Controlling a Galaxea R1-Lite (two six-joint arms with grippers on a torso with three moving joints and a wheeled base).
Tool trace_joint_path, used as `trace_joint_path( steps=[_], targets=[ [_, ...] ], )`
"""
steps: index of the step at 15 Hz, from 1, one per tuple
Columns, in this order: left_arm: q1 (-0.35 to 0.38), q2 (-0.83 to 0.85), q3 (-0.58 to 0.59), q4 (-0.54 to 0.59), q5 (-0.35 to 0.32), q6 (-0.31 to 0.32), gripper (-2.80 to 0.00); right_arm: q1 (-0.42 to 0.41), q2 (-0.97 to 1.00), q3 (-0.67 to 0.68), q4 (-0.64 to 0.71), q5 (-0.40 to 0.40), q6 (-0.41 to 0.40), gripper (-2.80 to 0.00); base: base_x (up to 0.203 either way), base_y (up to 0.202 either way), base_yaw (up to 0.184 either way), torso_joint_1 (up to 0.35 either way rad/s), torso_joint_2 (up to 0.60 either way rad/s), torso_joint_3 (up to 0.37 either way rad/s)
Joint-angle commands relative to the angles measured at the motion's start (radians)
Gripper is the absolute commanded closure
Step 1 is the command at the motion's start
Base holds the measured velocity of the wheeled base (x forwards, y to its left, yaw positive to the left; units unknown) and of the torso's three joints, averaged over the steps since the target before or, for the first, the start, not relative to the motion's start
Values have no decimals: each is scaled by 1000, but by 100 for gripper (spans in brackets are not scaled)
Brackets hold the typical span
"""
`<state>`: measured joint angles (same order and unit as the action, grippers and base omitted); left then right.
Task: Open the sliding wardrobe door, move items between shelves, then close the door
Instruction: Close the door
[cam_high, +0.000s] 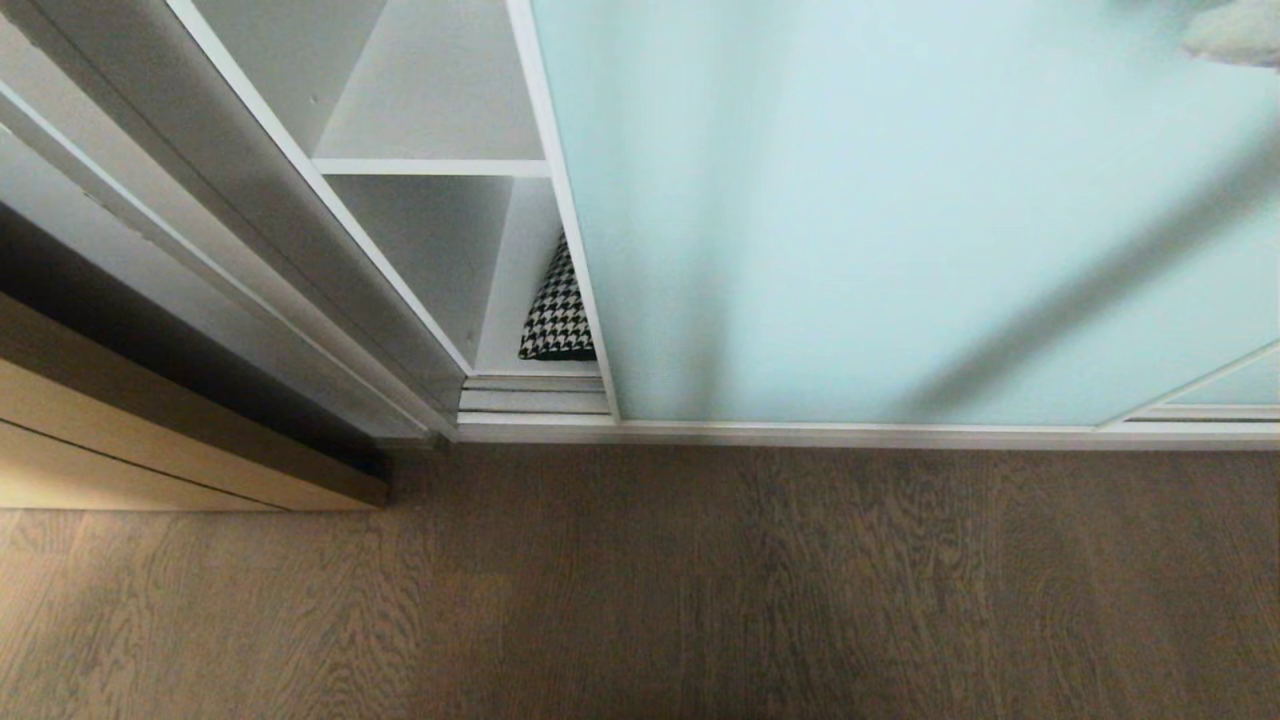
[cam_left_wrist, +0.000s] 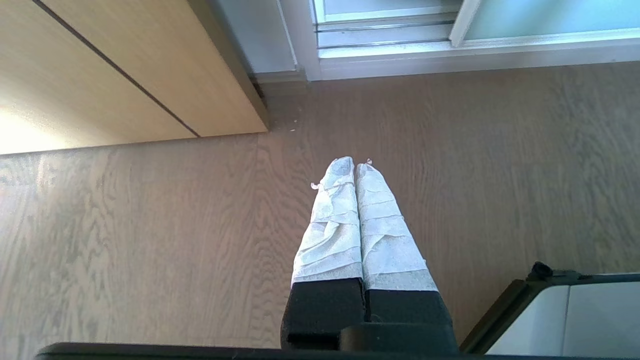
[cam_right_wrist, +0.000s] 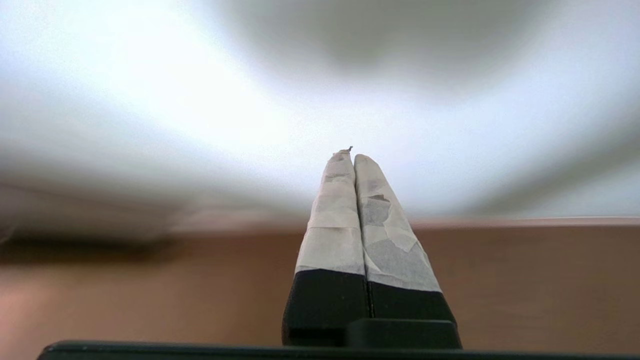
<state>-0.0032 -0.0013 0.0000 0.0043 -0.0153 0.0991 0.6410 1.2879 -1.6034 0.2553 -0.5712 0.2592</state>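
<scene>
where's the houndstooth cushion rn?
Head view, left of centre: the cushion sits on the bottom shelf of the white wardrobe, mostly hidden behind the left edge of the sliding wardrobe door, just above the floor track.

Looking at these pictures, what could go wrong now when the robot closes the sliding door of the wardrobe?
1. The sliding wardrobe door leaves only a narrow gap at its left edge, and the cushion stands right beside that edge. If it leans outward, the door might catch it.
2. The right gripper is shut and empty, facing the pale panel. Smooth fingers could slip on frosted glass.
3. The left gripper hangs shut above the floor, so it probably cannot help quickly.
</scene>
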Motion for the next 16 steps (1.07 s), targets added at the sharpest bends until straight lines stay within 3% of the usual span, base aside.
trace_joint_path(
  steps=[1, 3, 6, 10, 12, 14, 16],
  targets=[
    [0, 1, 2, 0, 0, 1, 0, -271, -67, -1, 0, -7, -46, 0, 0, 0, 0, 0, 0, 0],
    [0, 1, 2, 0, 0, 1, 0, -554, -77, -21, -6, 30, -72, 0, 0, 0, 0, 0, 0, 0],
    [0, 1, 2, 0, 0, 1, 0, -989, -88, -45, -37, 200, -88, 0, 0, 0, 0, 0, 0, 0],
    [0, 1, 2, 0, 0, 1, 0, -1436, -53, -46, -165, 343, -98, 0, 0, 0, 0, 0, 0, 0],
    [0, 1, 2, 0, 0, 1, 0, -1586, 36, -7, -314, 383, -103, 0, 0, 0, 0, 0, 0, 0],
    [0, 1, 2, 0, 0, 1, 0, -1651, 138, 32, -447, 400, -112, 0, 0, 0, 0, 0, 0, 0],
    [0, 1, 2, 0, 0, 1, 0, -1676, 244, 30, -499, 411, -120, 0, 0, 0, 0, 0, 0, 0]
  ],
)
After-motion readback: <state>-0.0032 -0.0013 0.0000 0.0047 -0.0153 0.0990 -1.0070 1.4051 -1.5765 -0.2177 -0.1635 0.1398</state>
